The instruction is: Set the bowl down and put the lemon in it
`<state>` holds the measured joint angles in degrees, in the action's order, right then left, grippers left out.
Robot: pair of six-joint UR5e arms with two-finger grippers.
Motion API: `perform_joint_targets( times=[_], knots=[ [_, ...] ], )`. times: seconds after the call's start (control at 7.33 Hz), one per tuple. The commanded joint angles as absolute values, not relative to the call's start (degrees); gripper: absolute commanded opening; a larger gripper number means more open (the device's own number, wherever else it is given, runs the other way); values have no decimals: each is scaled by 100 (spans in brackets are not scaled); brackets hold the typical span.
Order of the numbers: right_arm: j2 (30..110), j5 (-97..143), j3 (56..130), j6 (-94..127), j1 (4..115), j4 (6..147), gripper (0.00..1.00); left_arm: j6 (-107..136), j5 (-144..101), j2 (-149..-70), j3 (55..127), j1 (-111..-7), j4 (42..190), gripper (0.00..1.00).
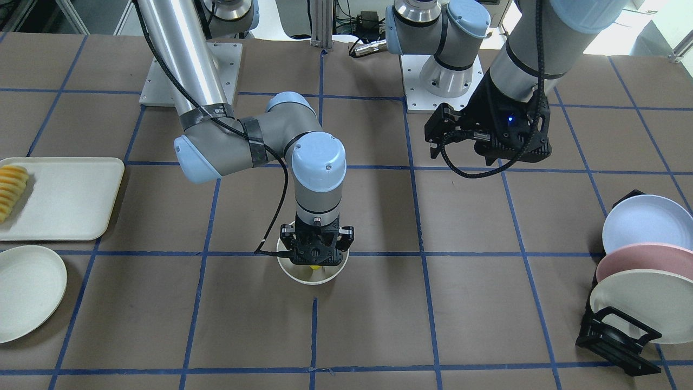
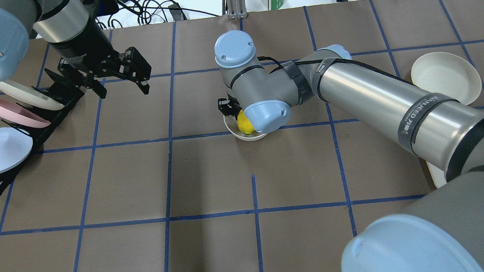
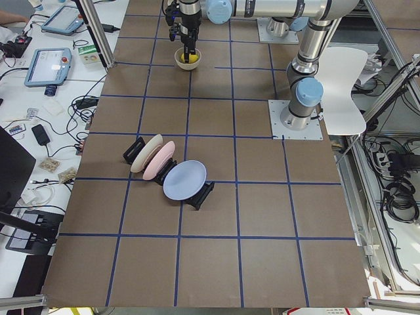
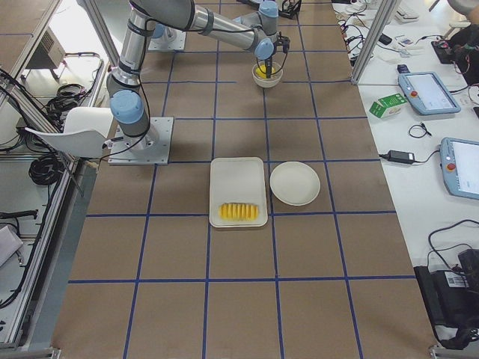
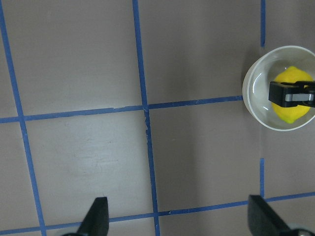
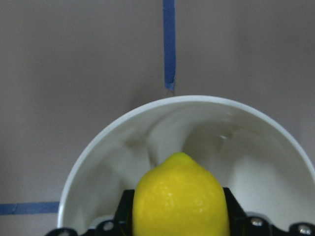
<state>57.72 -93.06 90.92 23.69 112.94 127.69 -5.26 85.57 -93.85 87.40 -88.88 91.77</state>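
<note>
The cream-white bowl [image 1: 303,277] stands upright on the brown table near the middle; it also shows in the overhead view [image 2: 235,133] and the left wrist view [image 5: 258,81]. My right gripper [image 1: 315,255] reaches straight down into the bowl and is shut on the yellow lemon [image 2: 245,125], which sits low inside the bowl [image 6: 197,102]. In the right wrist view the lemon [image 6: 179,194] fills the space between the black fingers [image 6: 234,209]. My left gripper [image 2: 123,89] hovers open and empty well to the side, above bare table [image 5: 179,219].
A cream tray [image 1: 70,200] with ridged yellow-orange slices [image 1: 12,190] and a shallow white plate [image 1: 27,292] lie on the right arm's side. A black rack [image 2: 56,116] with three plates [image 1: 644,222] stands on the left arm's side.
</note>
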Motion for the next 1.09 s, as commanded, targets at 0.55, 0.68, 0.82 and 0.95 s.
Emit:
perform_joint_targets(
  times=[0.55, 0.68, 0.82, 0.95],
  knots=[
    [6692, -9360, 9001, 2241, 11198, 12074, 100, -466, 8499, -9193, 8684, -8771, 9097, 100],
    [7315, -9360, 9017, 2233, 11128, 11580, 100, -466, 8508, -9315, 8692, -8771, 9097, 100],
    [7852, -9369, 9026, 2172, 10936, 10844, 100, -475, 8490, -9395, 8692, -8780, 9097, 100],
    [8432, -9352, 9113, 1745, 10559, 10341, 100, -466, 8534, -9361, 8692, -8772, 9105, 100]
  ],
)
